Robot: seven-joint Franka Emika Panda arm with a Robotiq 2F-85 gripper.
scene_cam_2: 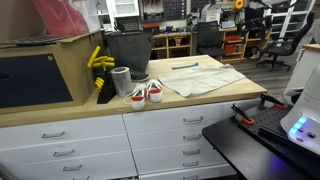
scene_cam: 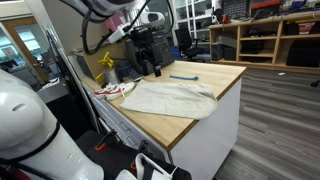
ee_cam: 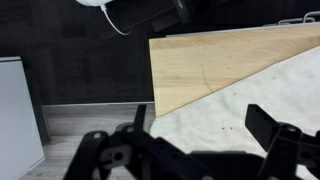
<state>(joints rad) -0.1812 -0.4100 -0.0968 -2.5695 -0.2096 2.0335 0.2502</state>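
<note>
Cloth [scene_cam: 170, 98] on counter [scene_cam: 218, 78], gripper [scene_cam: 153, 70] above, jaws apart, grey cup [scene_cam_2: 121, 82], contents unclear

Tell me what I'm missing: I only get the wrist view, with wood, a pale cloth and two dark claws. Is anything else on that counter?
Observer: Yes. A blue strip lies on the counter past the cloth, apart from it.
Operator: Anything nearer the edge?
Observer: A red-and-white thing, perhaps small shoes, sits at the counter's edge beside the cloth.
Operator: And where are the claws?
Observer: In an exterior view the gripper hangs open over the counter's end, holding nothing.
</note>
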